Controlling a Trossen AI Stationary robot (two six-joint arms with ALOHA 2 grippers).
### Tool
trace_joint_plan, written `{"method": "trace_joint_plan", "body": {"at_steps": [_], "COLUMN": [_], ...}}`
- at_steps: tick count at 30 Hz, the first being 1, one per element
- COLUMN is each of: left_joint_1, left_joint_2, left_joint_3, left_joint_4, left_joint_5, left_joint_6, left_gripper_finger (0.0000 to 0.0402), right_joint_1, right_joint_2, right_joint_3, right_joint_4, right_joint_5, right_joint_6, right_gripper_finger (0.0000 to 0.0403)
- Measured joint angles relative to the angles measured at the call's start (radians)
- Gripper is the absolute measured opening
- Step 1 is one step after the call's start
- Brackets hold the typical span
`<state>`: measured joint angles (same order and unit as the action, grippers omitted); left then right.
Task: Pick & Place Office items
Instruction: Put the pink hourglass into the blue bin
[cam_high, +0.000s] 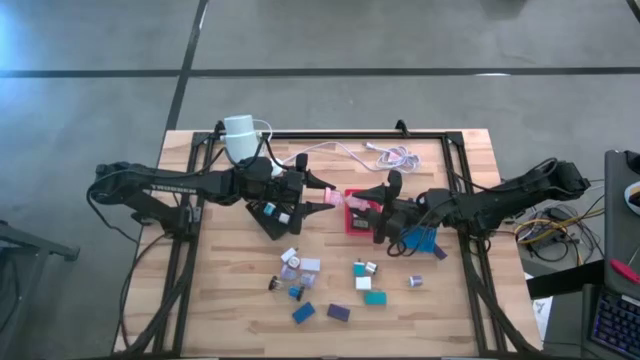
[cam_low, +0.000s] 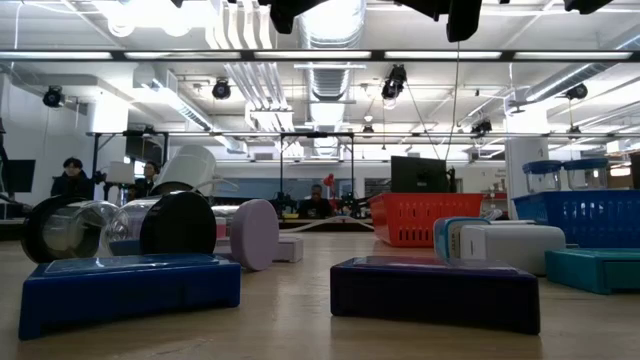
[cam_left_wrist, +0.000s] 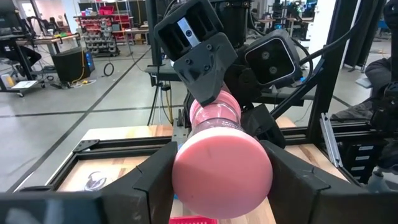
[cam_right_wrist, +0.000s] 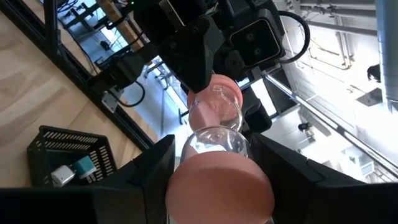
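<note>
The office item in hand is a small timer-like piece (cam_high: 336, 200) with two pink end caps and a clear middle. It hangs level above the table's middle, over the red tray (cam_high: 356, 222). My left gripper (cam_high: 322, 196) comes at it from the table's left and is shut on one cap. My right gripper (cam_high: 370, 207) comes from the right and is shut on the other cap. Several more office items, teal, blue, purple and white, lie loose on the near half of the table (cam_high: 330, 285). My left gripper pinches one pink end cap (cam_left_wrist: 186, 171) between its two fingers, which reach in level from the table's left. The piece points away along the fingers, lifted clear. My right gripper pinches the opposite pink cap (cam_right_wrist: 186, 190) between its two fingers, level from the table's right. The clear middle (cam_right_wrist: 214, 140) runs on toward the left gripper, and the piece stays clear of the table.
A black tray (cam_high: 275, 216) holding small pieces sits under the left gripper. A blue tray (cam_high: 420, 240) lies under the right arm. The white cylinder (cam_high: 240, 138) and its cable (cam_high: 385, 153) stand at the far edge. In the low view, blue (cam_low: 130, 285) and purple (cam_low: 435, 290) blocks lie near.
</note>
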<state>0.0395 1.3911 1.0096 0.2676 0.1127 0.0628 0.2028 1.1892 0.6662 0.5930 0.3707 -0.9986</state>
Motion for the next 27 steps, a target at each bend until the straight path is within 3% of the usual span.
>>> {"method": "trace_joint_plan", "body": {"at_steps": [10, 12, 16, 19, 23, 27], "left_joint_1": [0.001, 0.000, -0.001, -0.002, -0.012, -0.014], "left_joint_2": [0.000, 0.000, -0.012, -0.030, -0.088, -0.188], "left_joint_3": [0.000, 0.000, 0.000, 0.000, -0.004, -0.066], "left_joint_4": [-0.019, -0.027, -0.062, -0.110, -0.167, -0.171], "left_joint_5": [0.024, 0.039, 0.055, 0.060, 0.081, 0.084], "left_joint_6": [-0.001, 0.003, 0.017, 0.026, 0.038, 0.040], "left_gripper_finger": [0.0200, 0.0223, 0.0318, 0.0364, 0.0379, 0.0360], "right_joint_1": [0.000, 0.001, 0.003, 0.003, 0.003, 0.002], "right_joint_2": [-0.001, -0.001, -0.008, -0.038, -0.119, -0.243], "right_joint_3": [0.000, -0.001, -0.002, -0.002, -0.015, -0.036], "right_joint_4": [-0.016, -0.019, -0.026, -0.079, -0.144, -0.264], "right_joint_5": [0.019, 0.019, 0.043, 0.053, 0.055, 0.046], "right_joint_6": [0.060, 0.069, 0.084, 0.101, 0.153, 0.235], "right_gripper_finger": [0.0189, 0.0189, 0.0189, 0.0189, 0.0189, 0.0189]}}
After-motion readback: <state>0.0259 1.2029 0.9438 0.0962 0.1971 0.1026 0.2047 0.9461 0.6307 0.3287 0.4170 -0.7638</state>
